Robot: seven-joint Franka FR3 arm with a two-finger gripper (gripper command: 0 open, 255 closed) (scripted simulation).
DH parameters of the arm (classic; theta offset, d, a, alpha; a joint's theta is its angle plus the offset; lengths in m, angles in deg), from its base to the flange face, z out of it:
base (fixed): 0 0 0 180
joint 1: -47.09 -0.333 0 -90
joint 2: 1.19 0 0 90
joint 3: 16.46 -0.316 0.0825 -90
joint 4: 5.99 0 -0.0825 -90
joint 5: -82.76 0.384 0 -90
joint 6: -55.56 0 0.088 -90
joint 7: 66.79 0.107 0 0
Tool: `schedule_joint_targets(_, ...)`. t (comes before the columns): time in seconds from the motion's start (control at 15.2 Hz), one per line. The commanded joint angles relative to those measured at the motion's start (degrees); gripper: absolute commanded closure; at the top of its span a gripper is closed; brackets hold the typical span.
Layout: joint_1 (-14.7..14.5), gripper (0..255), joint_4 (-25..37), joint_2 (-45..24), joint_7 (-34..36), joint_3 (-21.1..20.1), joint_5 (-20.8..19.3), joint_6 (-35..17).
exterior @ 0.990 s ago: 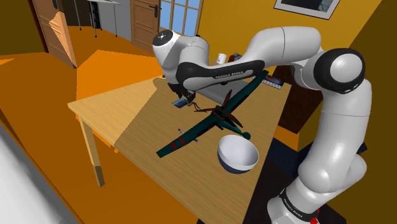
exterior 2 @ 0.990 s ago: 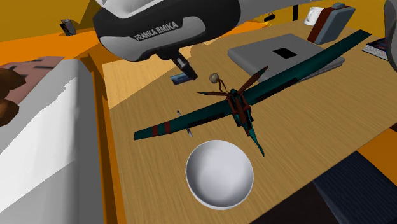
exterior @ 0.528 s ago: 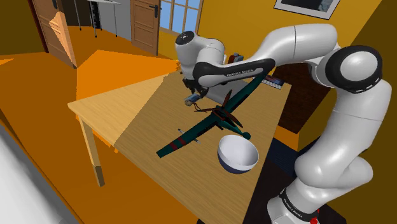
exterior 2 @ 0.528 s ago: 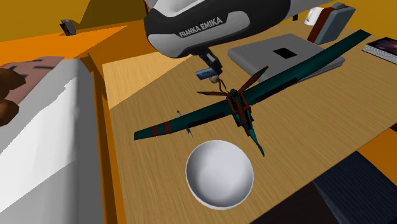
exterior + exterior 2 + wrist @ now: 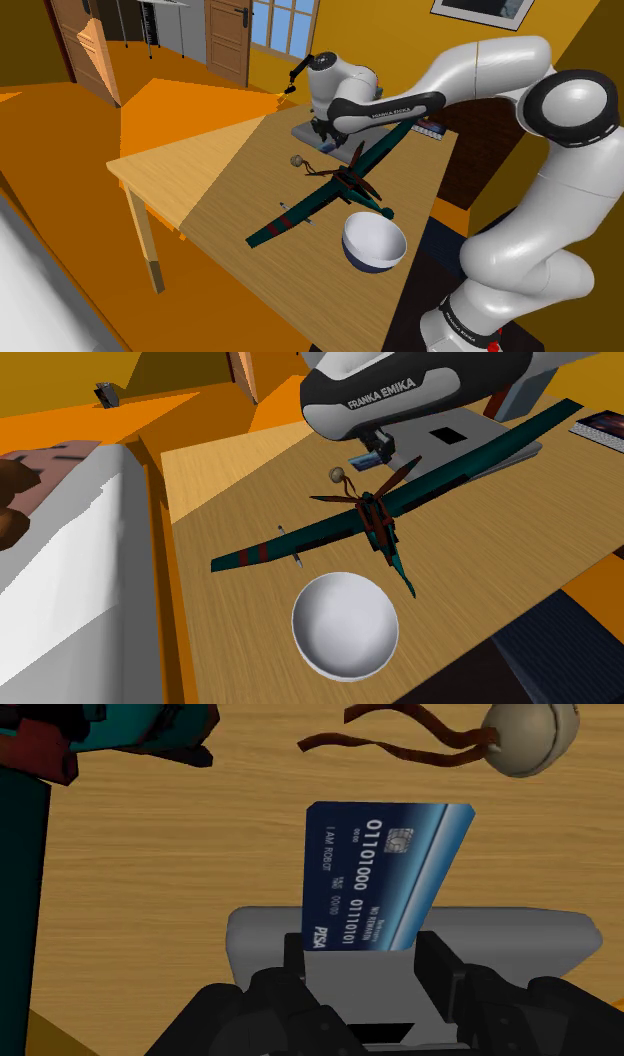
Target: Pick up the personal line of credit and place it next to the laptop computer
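A dark blue credit card (image 5: 385,874) with white numbers lies roughly flat between my gripper's fingers (image 5: 365,969), which are shut on it. In the second exterior view the gripper (image 5: 375,450) holds the card (image 5: 364,456) just above the near edge of the closed grey laptop (image 5: 450,432). In the wrist view the laptop's grey edge (image 5: 560,939) lies right below the card. The shoulder view has the gripper (image 5: 326,140) over the laptop's (image 5: 303,130) front edge at the table's far side.
A teal model plane (image 5: 400,502) stretches across the wooden table (image 5: 200,170), close to the gripper. A small beige ball on a brown cord (image 5: 338,475) lies beside it. A white bowl (image 5: 345,624) sits near the front edge. A mug and a grey object (image 5: 525,387) stand behind the laptop.
The gripper has carried the card off the table's middle, rightward in both exterior views, past the beige ball to the laptop's edge.
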Motion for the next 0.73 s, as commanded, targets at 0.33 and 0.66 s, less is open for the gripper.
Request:
schedule_joint_targets(0.33,5.03,255,-1.14,-0.42,-4.68,2.80,-1.62,-5.58)
schedule_joint_targets(0.66,4.16,255,-2.64,-2.54,-1.80,3.76,-4.42,-7.12)
